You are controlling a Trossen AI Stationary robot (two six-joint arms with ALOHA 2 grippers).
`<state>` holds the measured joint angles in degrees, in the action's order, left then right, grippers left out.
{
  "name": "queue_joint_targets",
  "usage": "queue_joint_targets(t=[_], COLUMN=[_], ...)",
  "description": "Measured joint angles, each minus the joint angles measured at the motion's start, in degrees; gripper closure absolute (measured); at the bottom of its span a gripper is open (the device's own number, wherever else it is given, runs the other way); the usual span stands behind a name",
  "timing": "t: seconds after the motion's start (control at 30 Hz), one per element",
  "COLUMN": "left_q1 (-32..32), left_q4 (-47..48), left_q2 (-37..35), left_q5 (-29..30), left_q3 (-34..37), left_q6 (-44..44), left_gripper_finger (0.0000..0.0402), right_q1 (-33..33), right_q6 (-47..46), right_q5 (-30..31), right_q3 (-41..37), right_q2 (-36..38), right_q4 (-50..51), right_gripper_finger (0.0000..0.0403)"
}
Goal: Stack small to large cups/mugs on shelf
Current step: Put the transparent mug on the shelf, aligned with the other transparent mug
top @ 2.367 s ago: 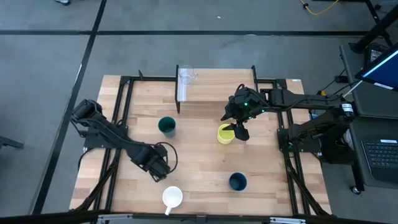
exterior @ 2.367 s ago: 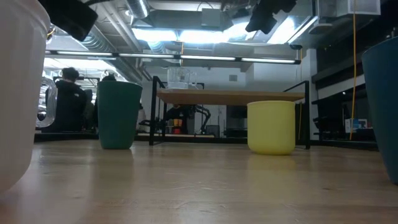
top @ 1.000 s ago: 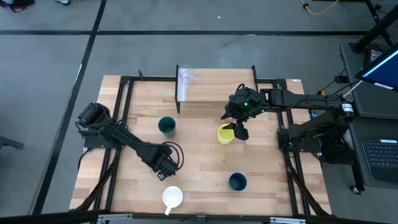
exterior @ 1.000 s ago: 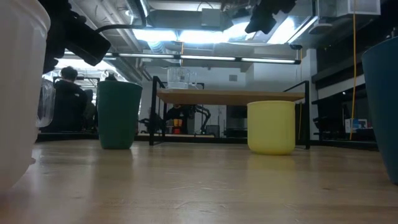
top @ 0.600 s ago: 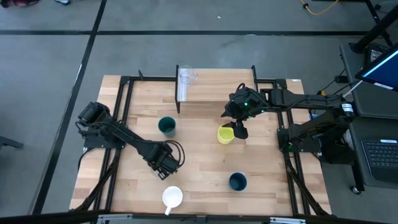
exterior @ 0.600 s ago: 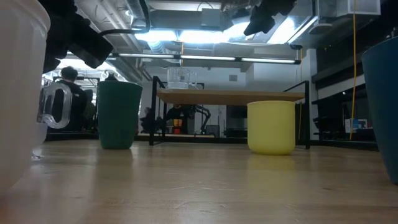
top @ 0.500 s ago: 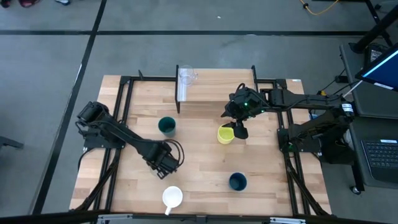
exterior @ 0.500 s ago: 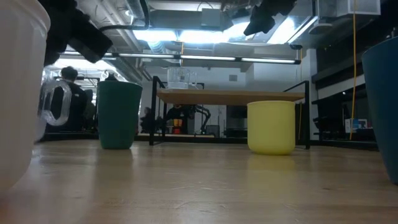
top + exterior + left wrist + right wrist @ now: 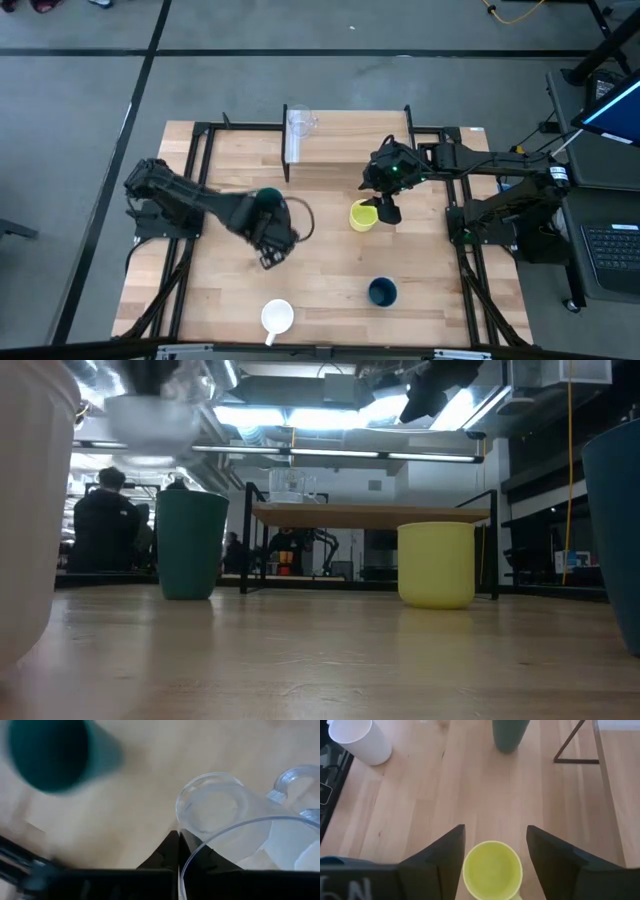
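Note:
A clear mug (image 9: 225,820) with a handle (image 9: 295,785) hangs above the table, and my left gripper (image 9: 178,847) is shut on it beside the teal-green cup (image 9: 268,199). In the low view the lifted clear mug (image 9: 150,415) shows high up, blurred. Above the yellow mug (image 9: 492,870) my right gripper (image 9: 495,852) is open, one finger on either side and touching nothing. A second clear cup (image 9: 300,123) stands on its base on the shelf (image 9: 350,145). The white mug (image 9: 277,318) and the navy cup (image 9: 382,292) stand near the table's front. My left gripper pinches the clear mug's wall at the rim (image 9: 186,862), one finger inside and one outside, on the side away from the handle. The fingers come from above, pointing down. The mug hangs below them, mouth up and clear of the table.
The shelf's black legs (image 9: 575,745) stand at the back of the table, and black frame rails (image 9: 200,150) run along both sides. Bare wood (image 9: 330,270) lies between the cups at the table's middle. People sit in the room behind (image 9: 105,525).
My left gripper has shut on the clear mug's rim, then risen and gone toward the table's far edge, up to the teal-green cup. The mug has been lifted clear of the table. My right gripper has stayed open above the yellow mug.

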<state>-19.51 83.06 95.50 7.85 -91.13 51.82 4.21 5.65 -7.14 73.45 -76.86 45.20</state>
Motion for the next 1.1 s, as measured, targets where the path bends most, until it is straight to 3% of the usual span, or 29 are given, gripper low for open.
queue_joint_targets(t=[0.17, 0.47, 0.77, 1.1], left_q1=[6.56, 19.39, 31.53, 42.18], left_q4=[3.66, 3.34, 0.52, 2.67], left_q2=[-0.07, -0.07, 2.30, 12.48], left_q5=[4.19, 5.77, 6.12, 0.05], left_q3=[-7.09, -15.78, -22.21, -34.19], left_q6=[-9.96, -26.61, -30.62, -35.21], left_gripper_finger=[0.0401, 0.0401, 0.0401, 0.0401], right_q1=[0.00, 0.00, 0.00, 0.00], right_q6=[-1.01, -3.87, -4.10, -5.73], right_q5=[-0.04, -0.39, -0.39, 0.00], right_q3=[0.00, 0.00, 0.02, 0.02], right_q2=[0.00, 2.37, 7.80, 14.56], right_q4=[1.56, 5.68, 10.27, 11.85], right_gripper_finger=[0.0190, 0.0190, 0.0190, 0.0190])
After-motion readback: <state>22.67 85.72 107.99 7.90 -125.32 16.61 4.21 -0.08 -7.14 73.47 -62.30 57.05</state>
